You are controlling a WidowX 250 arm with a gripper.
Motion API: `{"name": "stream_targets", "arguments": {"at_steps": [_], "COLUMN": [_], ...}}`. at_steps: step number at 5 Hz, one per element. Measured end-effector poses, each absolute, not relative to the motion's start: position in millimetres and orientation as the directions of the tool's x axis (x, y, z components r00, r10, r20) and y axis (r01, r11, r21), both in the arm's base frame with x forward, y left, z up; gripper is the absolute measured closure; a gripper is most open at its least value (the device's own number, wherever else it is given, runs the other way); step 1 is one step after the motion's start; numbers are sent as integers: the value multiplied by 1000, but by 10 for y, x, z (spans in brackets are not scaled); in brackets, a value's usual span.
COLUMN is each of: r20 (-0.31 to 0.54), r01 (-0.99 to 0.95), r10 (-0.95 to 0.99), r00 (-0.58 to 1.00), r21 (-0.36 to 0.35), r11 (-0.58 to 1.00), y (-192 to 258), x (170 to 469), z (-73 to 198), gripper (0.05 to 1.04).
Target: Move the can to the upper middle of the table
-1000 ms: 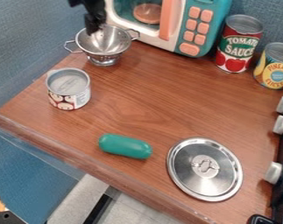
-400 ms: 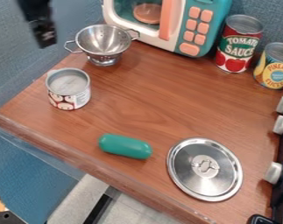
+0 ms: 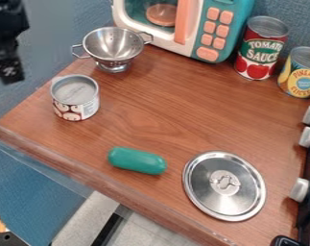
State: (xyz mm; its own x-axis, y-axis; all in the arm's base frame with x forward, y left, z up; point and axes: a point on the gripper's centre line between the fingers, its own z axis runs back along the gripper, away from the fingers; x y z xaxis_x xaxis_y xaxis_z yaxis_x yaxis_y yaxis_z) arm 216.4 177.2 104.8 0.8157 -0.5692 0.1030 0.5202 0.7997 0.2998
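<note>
The black gripper [image 3: 8, 69] hangs at the upper left of the camera view, to the left of the small can and a little higher in the view, apart from it. The small can [image 3: 76, 98], with a grey top and a white label with red patches, stands upright on the left part of the wooden table [image 3: 163, 110]. Two taller cans stand at the upper right: a red one with a green label [image 3: 260, 48] and a yellow one [image 3: 301, 73].
A metal colander [image 3: 113, 47] stands behind the small can, beside a teal and white toy microwave [image 3: 211, 31]. A green rounded object [image 3: 137, 160] lies near the front edge, left of a round metal lid [image 3: 224, 186]. Stove knobs [image 3: 301, 190] line the right side.
The gripper has moved from over the colander to the left and down in the view. The cans and other objects stay where they were.
</note>
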Motion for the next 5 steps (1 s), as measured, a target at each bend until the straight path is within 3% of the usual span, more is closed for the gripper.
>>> {"name": "stream_targets", "arguments": {"at_steps": [2,5], "r20": [3,5], "r01": [692,765], "r10": [-723,-790], "r00": [691,613], "r21": [284,248], "r11": [663,595], "y": [1726,1488], "x": [2036,2288], "z": [845,582], "gripper": [83,83]}}
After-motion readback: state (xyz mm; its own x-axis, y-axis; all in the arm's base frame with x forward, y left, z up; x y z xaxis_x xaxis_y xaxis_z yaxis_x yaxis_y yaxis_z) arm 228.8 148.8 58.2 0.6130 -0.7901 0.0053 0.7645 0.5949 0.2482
